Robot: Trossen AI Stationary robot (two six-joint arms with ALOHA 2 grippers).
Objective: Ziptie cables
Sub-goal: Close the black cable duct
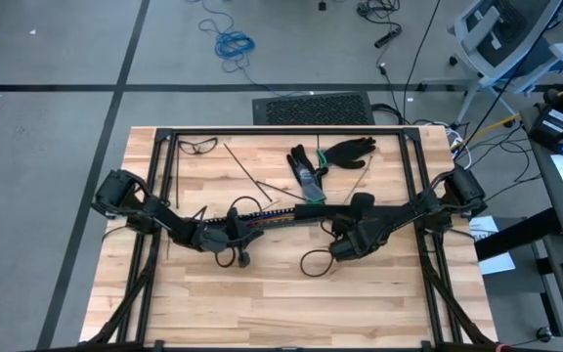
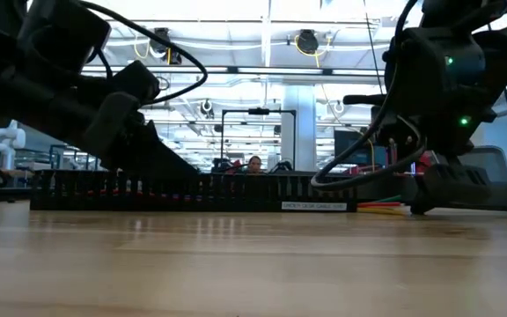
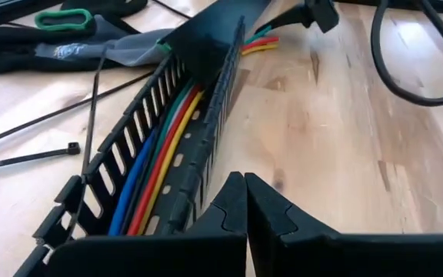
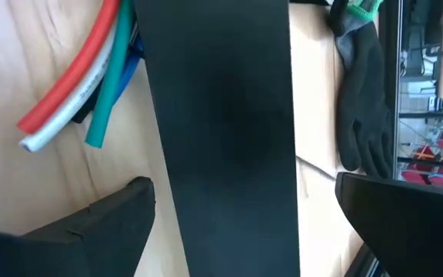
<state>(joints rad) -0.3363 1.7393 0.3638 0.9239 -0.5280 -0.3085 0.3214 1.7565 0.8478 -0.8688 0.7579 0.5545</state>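
The cables point(image 3: 156, 154), blue, red, green and yellow, lie inside a long black slotted rail point(image 1: 281, 215) across the table's middle. Their ends point(image 4: 83, 69) stick out past the rail's right end. Zipties point(image 1: 252, 178) lie loose on the wood beyond the rail, one with its head point(image 3: 72, 148) close to the rail's far wall. My left gripper point(image 3: 244, 201) is shut, low on the near side of the rail, close to its left part. My right gripper point(image 4: 244, 208) is open, its fingers on either side of the rail's smooth black right end point(image 4: 218, 115). My left gripper's shut fingertips point(image 3: 233, 192) stand right beside the rail's near wall point(image 3: 206, 181); I cannot tell whether they touch it. My right gripper comes slanting down over the rail's right end. One finger point(image 4: 133, 211) lies against or just beside its edge; which, I cannot tell. The other finger point(image 4: 375, 204) stands apart.
Black gloves point(image 1: 335, 154) lie at the far middle of the table, beyond the rail. A black cable loop point(image 1: 313, 262) hangs from my right gripper. Glasses point(image 1: 198, 145) sit at the far left. Bare wood stretches along the near edge.
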